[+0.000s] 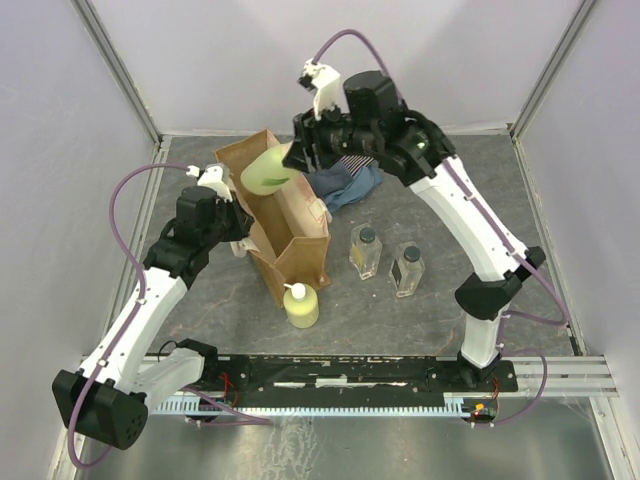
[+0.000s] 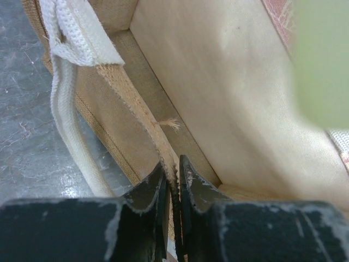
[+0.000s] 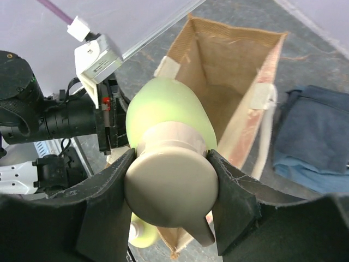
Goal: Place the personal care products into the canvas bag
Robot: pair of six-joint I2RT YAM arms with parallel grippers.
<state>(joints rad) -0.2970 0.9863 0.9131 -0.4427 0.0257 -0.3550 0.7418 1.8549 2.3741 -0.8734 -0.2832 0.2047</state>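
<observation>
The tan canvas bag (image 1: 290, 225) stands open at the table's middle left. My left gripper (image 1: 243, 222) is shut on the bag's left rim (image 2: 163, 150), holding it open. My right gripper (image 1: 300, 152) is shut on the beige cap (image 3: 172, 185) of the green bottle (image 1: 265, 172), which hangs tilted over the bag's mouth; the bottle also shows in the right wrist view (image 3: 163, 112). The yellow pump bottle (image 1: 301, 305) stands in front of the bag. Two clear square bottles (image 1: 365, 251) (image 1: 408, 269) with dark caps stand right of the bag.
Folded blue and striped cloths (image 1: 348, 181) lie right of the bag, under my right arm. The bag's whitish handle (image 2: 68, 109) hangs outside its rim. Grey walls and metal rails bound the table.
</observation>
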